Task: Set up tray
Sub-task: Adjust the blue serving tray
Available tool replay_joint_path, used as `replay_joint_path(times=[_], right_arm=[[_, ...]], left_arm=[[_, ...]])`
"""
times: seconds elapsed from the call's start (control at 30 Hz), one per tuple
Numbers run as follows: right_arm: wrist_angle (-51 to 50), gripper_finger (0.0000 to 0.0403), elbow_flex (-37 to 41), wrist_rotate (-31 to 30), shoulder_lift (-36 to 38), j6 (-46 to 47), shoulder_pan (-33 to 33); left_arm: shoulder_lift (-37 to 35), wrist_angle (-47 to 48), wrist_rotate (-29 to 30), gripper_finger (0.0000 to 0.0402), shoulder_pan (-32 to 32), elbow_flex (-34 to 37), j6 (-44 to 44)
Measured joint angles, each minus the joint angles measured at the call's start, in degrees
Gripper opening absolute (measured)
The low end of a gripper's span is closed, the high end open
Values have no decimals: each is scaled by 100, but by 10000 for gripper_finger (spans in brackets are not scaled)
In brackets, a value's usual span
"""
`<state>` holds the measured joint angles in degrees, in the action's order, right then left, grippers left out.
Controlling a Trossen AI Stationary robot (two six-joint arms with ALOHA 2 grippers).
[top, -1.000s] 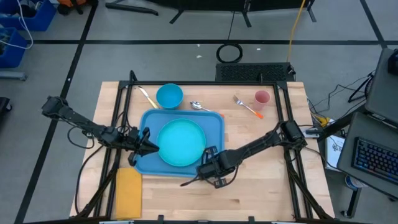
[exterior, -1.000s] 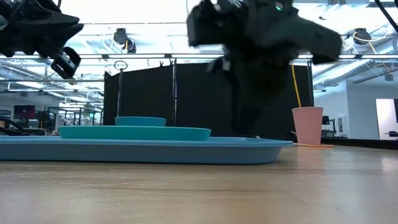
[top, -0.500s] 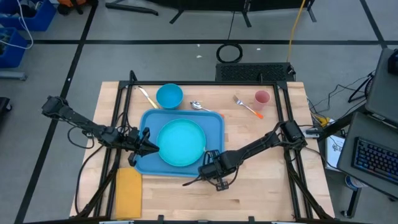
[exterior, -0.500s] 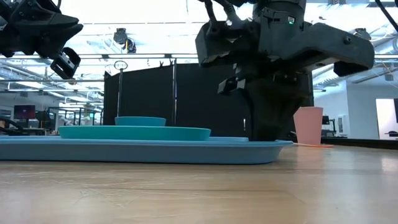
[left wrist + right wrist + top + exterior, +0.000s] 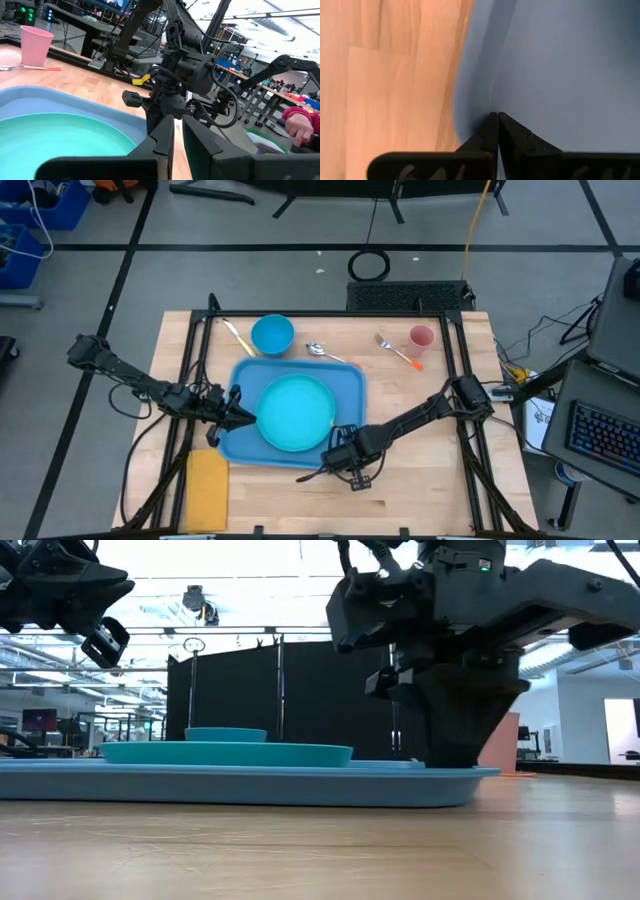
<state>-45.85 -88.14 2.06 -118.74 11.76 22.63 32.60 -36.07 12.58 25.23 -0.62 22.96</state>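
The right claw (image 5: 494,131) is shut on nothing, its tips against the inside of the tray's rim at its near right corner, probably so it can pull or slide the tray into place on the desk (image 5: 440,480). The left claw (image 5: 244,414) hangs over the tray's left edge, its fingers almost closed on nothing, beside the teal plate (image 5: 295,412) in the middle of the tray.
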Motion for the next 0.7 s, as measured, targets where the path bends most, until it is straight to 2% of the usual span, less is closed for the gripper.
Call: replay_joint_path(times=[0.37,0.7], right_arm=[[13,0,384,276,48,519,309],[-45,0,410,780,101,1028,650]], left_arm=[[0,15,0,42,-2,0,0],[0,22,0,42,0,0,0]])
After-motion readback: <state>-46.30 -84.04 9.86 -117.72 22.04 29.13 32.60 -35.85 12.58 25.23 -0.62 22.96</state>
